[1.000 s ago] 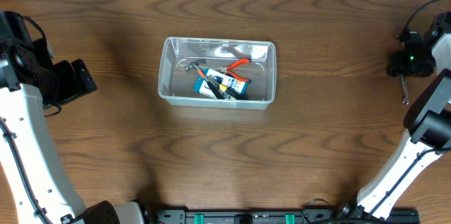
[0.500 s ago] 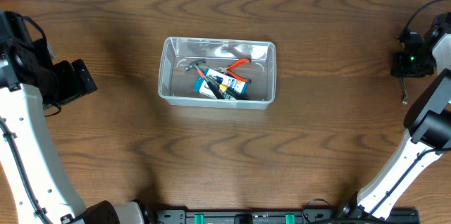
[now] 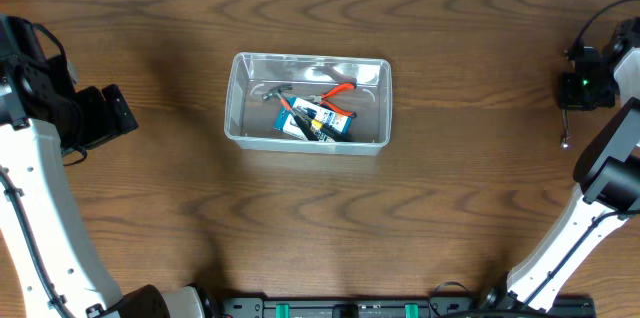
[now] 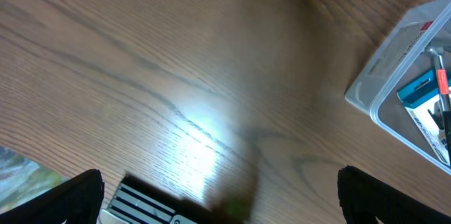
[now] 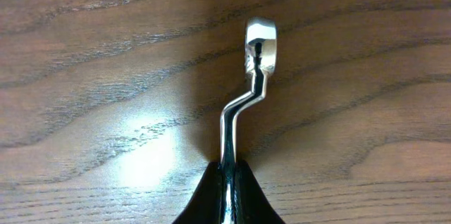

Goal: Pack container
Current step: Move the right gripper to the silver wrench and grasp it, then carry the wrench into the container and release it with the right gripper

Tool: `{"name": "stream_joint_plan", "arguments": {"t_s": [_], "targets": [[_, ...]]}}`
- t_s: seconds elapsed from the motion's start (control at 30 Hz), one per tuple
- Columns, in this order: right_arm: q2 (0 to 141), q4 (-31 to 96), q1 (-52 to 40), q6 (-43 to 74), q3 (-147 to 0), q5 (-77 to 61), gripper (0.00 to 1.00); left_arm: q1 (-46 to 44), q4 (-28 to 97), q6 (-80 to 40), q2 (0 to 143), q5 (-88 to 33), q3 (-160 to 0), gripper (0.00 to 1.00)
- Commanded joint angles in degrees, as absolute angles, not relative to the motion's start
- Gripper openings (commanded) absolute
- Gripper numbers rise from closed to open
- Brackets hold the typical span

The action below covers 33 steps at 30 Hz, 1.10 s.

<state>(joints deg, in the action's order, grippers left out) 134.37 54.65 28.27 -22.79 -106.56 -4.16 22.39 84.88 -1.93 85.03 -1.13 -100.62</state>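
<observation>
The clear plastic container (image 3: 308, 103) sits at the table's middle and holds a small hammer, orange-handled pliers and a blue-and-white box. Its corner shows at the right of the left wrist view (image 4: 394, 83). My right gripper (image 3: 567, 110) is at the far right edge, shut on a slim chrome offset wrench (image 5: 250, 83) that lies on the wood; the wrench's ring end points away from the jaws (image 5: 227, 182). The wrench shows as a thin rod in the overhead view (image 3: 566, 128). My left gripper (image 4: 218, 196) is open and empty over bare table at the far left.
The left arm's body (image 3: 95, 116) stands left of the container. The right arm's white link (image 3: 600, 173) runs along the right edge. A black base bar (image 3: 400, 308) lies along the front edge.
The right gripper has closed from half open to shut on the wrench, without moving from its place. The left arm and the container have not moved.
</observation>
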Motion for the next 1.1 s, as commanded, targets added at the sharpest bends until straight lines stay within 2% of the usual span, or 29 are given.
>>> {"name": "stream_joint_plan", "arguments": {"t_s": [0.0,0.27,0.73,0.93,1.07], "targets": [[137.14,56.12,27.90,-20.16,-105.97,-5.69,0.01,22.59,85.30,-2.63,85.08,-0.89,-100.31,0.98],[131.81,58.00,20.25,-20.43,-106.43,-9.69,0.01,22.61,84.75,-2.63,85.08,-0.86,-100.31,0.98],[108.99,52.77,-13.37,-28.82,-107.59,-5.80,0.01,24.99,84.82,-2.68,85.08,-0.91,-100.31,0.98],[110.21,52.73,-27.29,-34.50,-107.50,-5.82,0.01,24.99,85.23,-2.90,85.08,-0.91,-100.31,0.98],[113.99,52.69,-32.88,-36.56,-107.50,-5.85,0.01,24.99,85.21,-2.90,85.08,-0.91,-100.31,0.98]]}}
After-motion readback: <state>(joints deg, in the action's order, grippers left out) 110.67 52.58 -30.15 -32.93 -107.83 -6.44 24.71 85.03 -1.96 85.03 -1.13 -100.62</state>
